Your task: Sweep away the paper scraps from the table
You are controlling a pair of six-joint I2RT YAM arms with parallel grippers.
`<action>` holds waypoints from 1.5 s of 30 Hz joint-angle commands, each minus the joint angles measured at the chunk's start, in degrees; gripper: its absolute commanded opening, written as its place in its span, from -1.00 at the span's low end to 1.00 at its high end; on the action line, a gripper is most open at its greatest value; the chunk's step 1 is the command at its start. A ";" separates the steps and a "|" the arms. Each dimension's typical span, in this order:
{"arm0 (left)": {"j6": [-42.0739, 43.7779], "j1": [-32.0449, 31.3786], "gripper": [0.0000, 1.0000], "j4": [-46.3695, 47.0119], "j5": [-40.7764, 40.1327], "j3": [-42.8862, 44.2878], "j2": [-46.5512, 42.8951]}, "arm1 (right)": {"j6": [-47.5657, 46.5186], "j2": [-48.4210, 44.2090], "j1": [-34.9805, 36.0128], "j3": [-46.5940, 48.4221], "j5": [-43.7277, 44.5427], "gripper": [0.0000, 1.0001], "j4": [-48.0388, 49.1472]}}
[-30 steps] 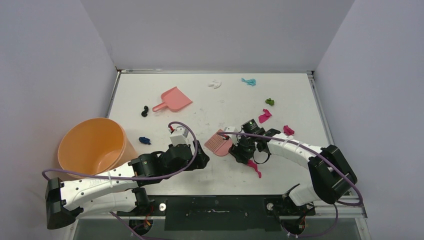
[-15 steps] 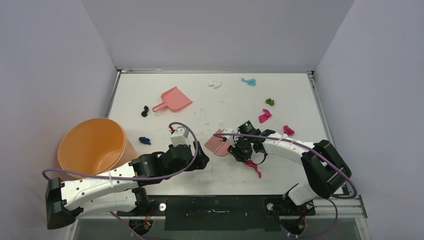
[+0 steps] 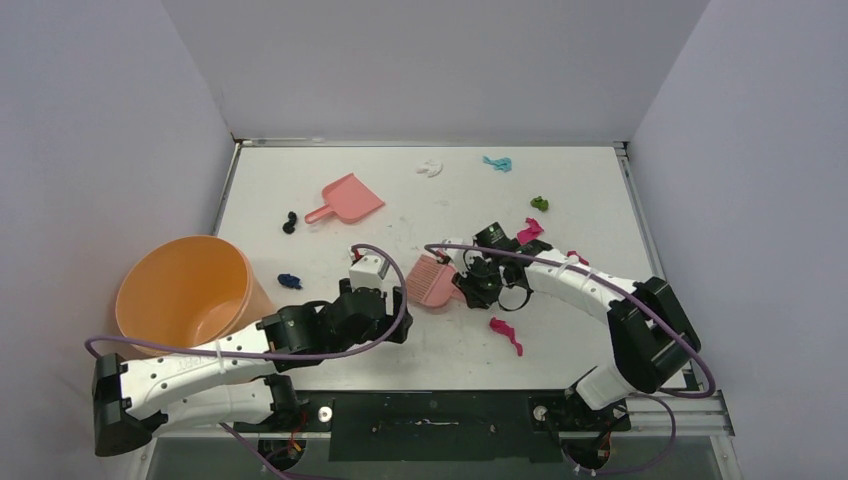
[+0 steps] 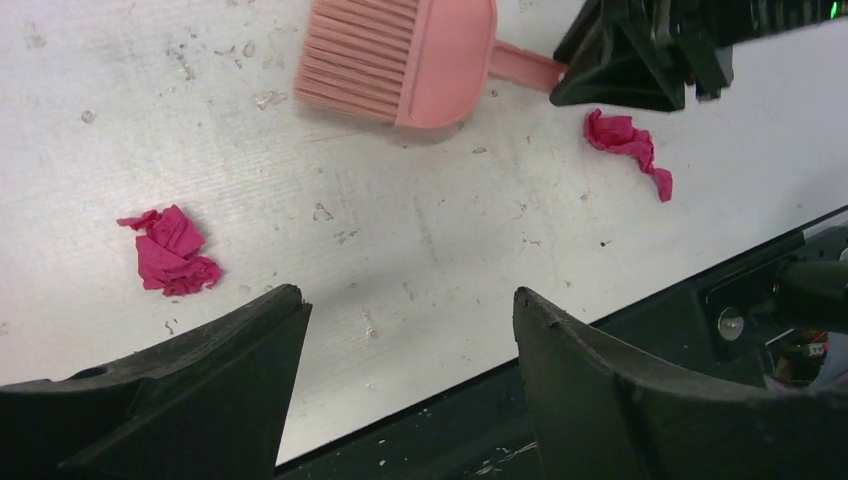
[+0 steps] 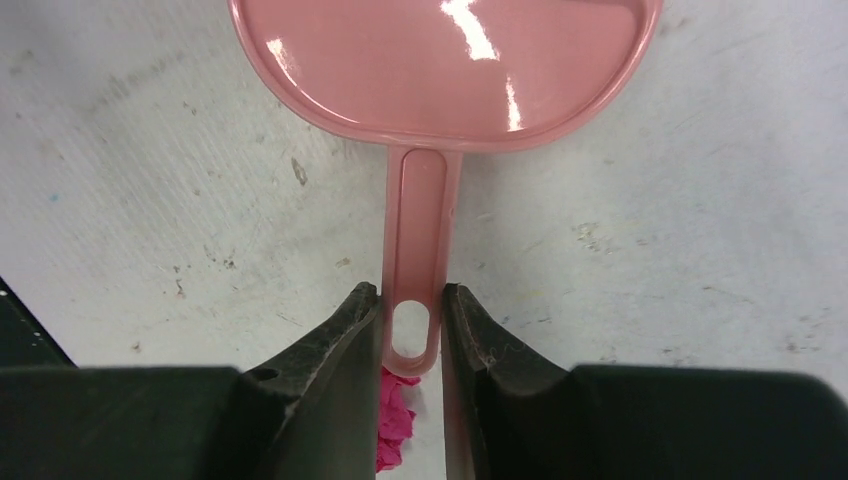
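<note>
From above, the white table [image 3: 600, 330] carries the paper scraps [image 3: 528, 231] well apart from one another: white and teal ones near the far edge, a green one and two magenta ones on the right, a dark blue and a black one on the left, and a magenta scrap [image 3: 507, 333] toward the near edge. The orange bucket [image 3: 185, 290] stands at the left edge with its mouth up, its inside showing plain orange. The pink dustpan [image 3: 350, 197] lies flat toward the far left, its pan plain pink. The right gripper [image 3: 468, 283] holds the pink brush [image 3: 430, 280] mid-table, and the left gripper [image 3: 398, 322] sits just beside it. In the left wrist view, the left gripper [image 4: 410, 380] is spread wide and holds nothing. A crumpled magenta bit [image 4: 170, 250] lies near one finger, and the brush [image 4: 400, 60] is beyond it. In the right wrist view, the right gripper [image 5: 410, 330] pinches the brush handle [image 5: 415, 230], with a magenta bit [image 5: 395, 420] beneath it.
</note>
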 commanded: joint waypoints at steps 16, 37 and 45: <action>52.35 -21.48 0.45 5.11 -14.92 8.92 14.80 | -5.25 4.39 -9.27 11.17 -27.32 -0.89 -18.59; 67.19 -14.03 0.16 14.49 -4.68 8.00 22.41 | -11.44 4.18 -9.33 10.77 -39.74 -0.89 -25.87; 67.62 -11.46 -0.47 15.13 -0.75 7.34 24.07 | -11.12 3.15 -9.35 10.60 -40.20 -0.89 -25.94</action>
